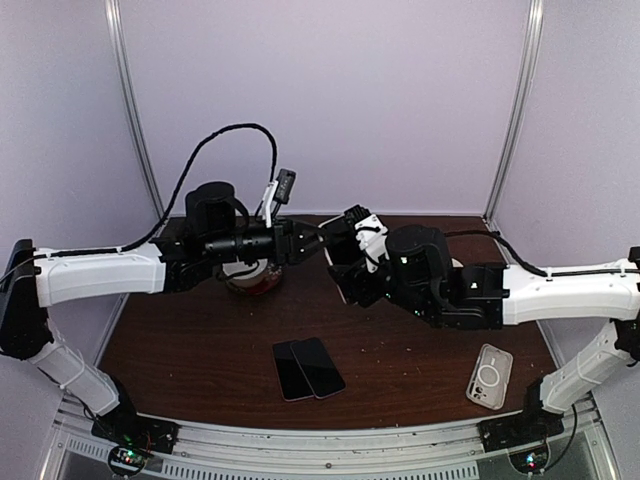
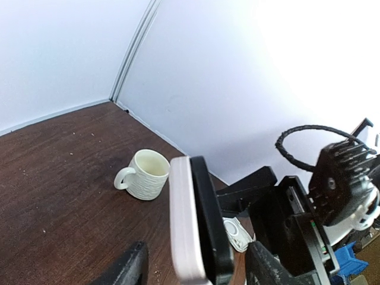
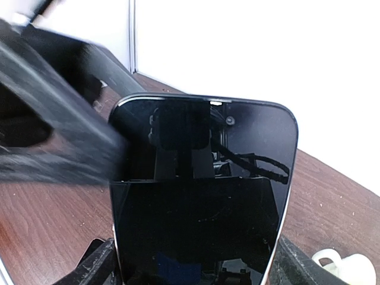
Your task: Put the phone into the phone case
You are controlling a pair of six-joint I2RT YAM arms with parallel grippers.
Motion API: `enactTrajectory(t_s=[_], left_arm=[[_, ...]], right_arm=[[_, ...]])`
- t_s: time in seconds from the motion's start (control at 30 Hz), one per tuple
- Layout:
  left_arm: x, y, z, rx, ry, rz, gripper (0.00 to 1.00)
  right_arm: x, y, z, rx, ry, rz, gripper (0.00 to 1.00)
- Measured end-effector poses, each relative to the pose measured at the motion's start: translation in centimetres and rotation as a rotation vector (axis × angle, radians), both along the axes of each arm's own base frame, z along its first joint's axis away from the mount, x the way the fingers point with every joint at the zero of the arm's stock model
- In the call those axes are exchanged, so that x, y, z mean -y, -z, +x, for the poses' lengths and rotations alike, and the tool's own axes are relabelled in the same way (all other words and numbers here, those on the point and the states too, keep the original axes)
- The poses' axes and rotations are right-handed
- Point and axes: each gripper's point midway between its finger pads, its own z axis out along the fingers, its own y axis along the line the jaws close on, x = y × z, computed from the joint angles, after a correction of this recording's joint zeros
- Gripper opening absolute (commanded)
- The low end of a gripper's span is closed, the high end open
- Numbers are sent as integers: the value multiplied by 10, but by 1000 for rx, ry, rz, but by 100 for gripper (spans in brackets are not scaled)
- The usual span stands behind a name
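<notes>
Since both wrists crowd together mid-air, top view barely shows the phone (image 3: 202, 190); lower end cut off in wrist cams. R fingers (image 3: 98, 264) clamp its sides; L fingers (image 2: 127, 270) straddle its edge, gaps both sides. On surface (image 1: 200, 360) near R base lies the clear case (image 1: 489, 376), two more phones (image 1: 308, 368) centre, mug (image 2: 145, 174) behind.

The left arm (image 1: 100, 275) and right arm (image 1: 570, 292) have white shells, black joints, and black cables (image 1: 215, 135).
</notes>
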Motion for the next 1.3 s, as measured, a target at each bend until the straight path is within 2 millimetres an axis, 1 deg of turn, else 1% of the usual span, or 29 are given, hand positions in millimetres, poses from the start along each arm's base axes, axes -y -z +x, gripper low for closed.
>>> enactTrajectory(t_s=[0.03,0.07,0.1,0.27,0.3,0.33,0.37,0.4,0.43,0.5,0.53,0.6,0.63,0.73,0.8,0.83,0.87,0.9,0.93,1.0,1.07,1.1,1.17,1.23,1.27,1.3], left_arm=[[3,2,1,-8,1,1,59],[5,4,2,-13,3,1,56],[7,6,2,-15,7,2,50],[16,8,-5,-21,28,-1,11],[17,6,-5,-21,30,-3,4],[17,6,-5,-24,26,-5,0],[17,5,-5,-24,27,-9,0],[18,5,-3,-23,22,-8,0],[18,4,-4,-21,26,-11,0],[18,5,-3,-18,24,-9,0],[18,5,-3,-14,25,-7,0],[18,6,-6,11,35,10,0],[18,11,-8,27,45,39,0],[14,27,-15,70,73,130,0],[10,35,-25,121,110,193,0],[8,35,-30,144,131,209,0],[7,33,-38,178,163,220,0],[6,29,-46,207,192,220,0],[5,24,-55,242,226,215,0],[5,10,-76,315,297,189,0],[5,-1,-92,366,352,165,0],[6,-5,-100,385,376,155,0],[7,-10,-109,412,413,138,0],[6,-11,-111,421,427,135,0],[6,-10,-111,421,429,137,0],[6,-9,-111,422,430,141,0]], right_arm=[[0,-1,0,5,0,1,38],[0,-3,0,12,0,1,38],[-1,-4,0,17,0,1,38],[0,-7,0,31,0,-7,38],[0,-8,1,35,3,-10,40],[1,-8,1,39,4,-12,42],[1,-10,1,44,5,-12,48],[1,-11,2,49,7,-13,56],[1,-11,2,51,9,-16,67],[2,-12,2,53,7,-21,92],[2,-12,1,54,5,-24,98],[5,-14,-2,53,-17,-36,99],[9,-17,-3,51,-35,-38,99],[21,-37,-16,39,-148,-14,100],[33,-51,-22,26,-236,14,99],[37,-56,-28,17,-300,25,99],[40,-59,-31,11,-338,33,98],[43,-62,-38,2,-396,41,94],[42,-64,-44,-3,-437,44,87],[36,-63,-59,-14,-536,44,73],[29,-61,-71,-28,-618,43,66],[25,-60,-78,-46,-663,51,60],[20,-58,-85,-61,-717,56,43],[17,-57,-90,-74,-756,61,22],[16,-56,-92,-75,-771,62,15],[15,-56,-95,-83,-786,67,1]])
